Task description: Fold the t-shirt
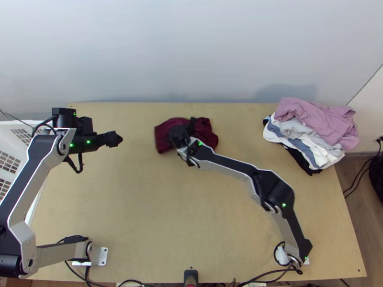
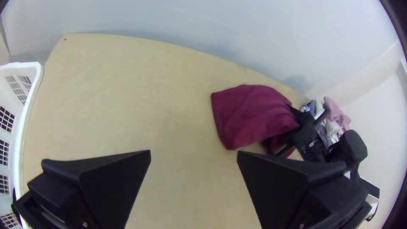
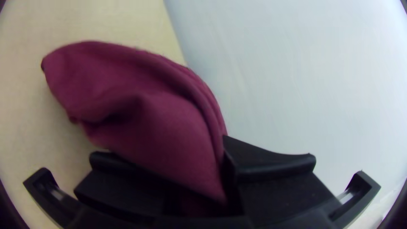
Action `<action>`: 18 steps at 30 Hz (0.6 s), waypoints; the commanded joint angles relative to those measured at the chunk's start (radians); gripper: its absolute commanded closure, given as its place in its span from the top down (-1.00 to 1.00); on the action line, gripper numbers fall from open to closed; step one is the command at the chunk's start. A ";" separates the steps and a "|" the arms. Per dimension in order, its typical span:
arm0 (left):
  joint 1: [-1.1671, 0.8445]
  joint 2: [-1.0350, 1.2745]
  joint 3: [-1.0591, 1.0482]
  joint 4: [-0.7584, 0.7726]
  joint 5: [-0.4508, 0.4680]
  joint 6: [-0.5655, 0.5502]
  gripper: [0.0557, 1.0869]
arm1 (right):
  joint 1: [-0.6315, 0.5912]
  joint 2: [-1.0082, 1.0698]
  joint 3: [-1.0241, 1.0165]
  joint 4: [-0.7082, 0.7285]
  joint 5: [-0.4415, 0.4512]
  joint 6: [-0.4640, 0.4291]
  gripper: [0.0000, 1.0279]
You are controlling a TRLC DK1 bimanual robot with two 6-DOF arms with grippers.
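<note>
Near edge of the tabletop (image 1: pixel 167 205): both arms' bases, lower left and lower right. Left of the tabletop, a white basket (image 2: pixel 37 70).

Farther up, top view: left pincer (image 1: pixel 118 138) side-on, well apart from the cloth. The left wrist view gives its opening: left pincer (image 2: pixel 193 152) spread wide, bare tabletop between the fingers.

Near the far edge, about mid-width: the maroon t-shirt (image 1: pixel 167 133), bunched, right pincer (image 1: pixel 187 129) over it; the right arm (image 1: pixel 230 165) slants across the middle to get there. Top view gives a compact heap; the left wrist view, a broad smooth face of cloth. Right wrist view adds the grip: right pincer (image 3: pixel 194 174) closed on the t-shirt, fabric running between its two fingers, with curved folds beyond. Which part of the garment is pinched: cannot tell.

Far right corner: loose clothes pile (image 1: pixel 311 131), pink, white, blue-grey, black. Pale wall (image 1: pixel 191 57) behind.
</note>
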 commanded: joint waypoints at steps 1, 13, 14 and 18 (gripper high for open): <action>0.002 -0.051 -0.006 -0.037 0.000 -0.009 0.92 | 0.000 -0.157 -0.001 0.015 0.092 0.035 -0.94; 0.002 -0.169 -0.094 -0.085 0.000 -0.035 0.92 | -0.146 -0.516 -0.028 -0.022 0.218 0.061 -0.94; 0.002 -0.182 -0.108 -0.086 0.000 -0.036 0.92 | -0.175 -0.551 -0.034 -0.022 0.221 0.061 -0.94; 0.000 -0.208 -0.154 -0.089 -0.003 -0.038 0.92 | -0.316 -0.694 -0.057 -0.022 0.222 0.044 -0.94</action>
